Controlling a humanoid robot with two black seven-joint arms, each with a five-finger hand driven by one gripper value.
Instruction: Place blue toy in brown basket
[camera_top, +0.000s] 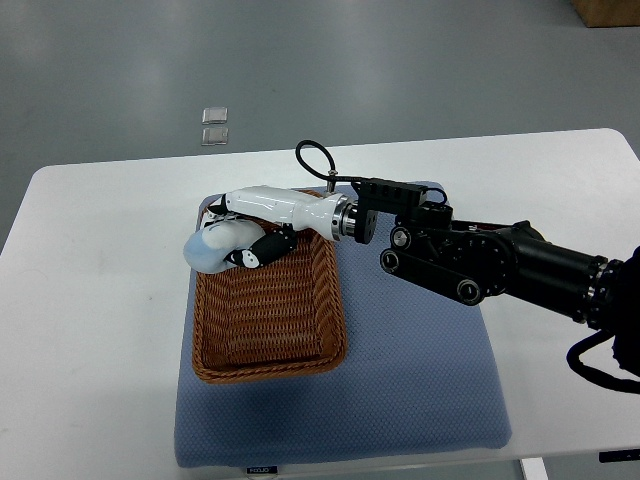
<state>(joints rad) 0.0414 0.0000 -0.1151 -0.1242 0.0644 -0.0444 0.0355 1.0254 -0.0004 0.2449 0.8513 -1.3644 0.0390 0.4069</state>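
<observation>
The right hand (262, 222), fingers curled around the toy (216, 246), held it over the basket's (268, 330) far-left corner.

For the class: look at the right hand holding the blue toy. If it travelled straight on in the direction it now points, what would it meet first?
The right hand points toward the picture's left, over the brown basket's far-left corner. Carrying the blue toy, it would probably pass over the rim above bare white table; its height is unclear.
</observation>
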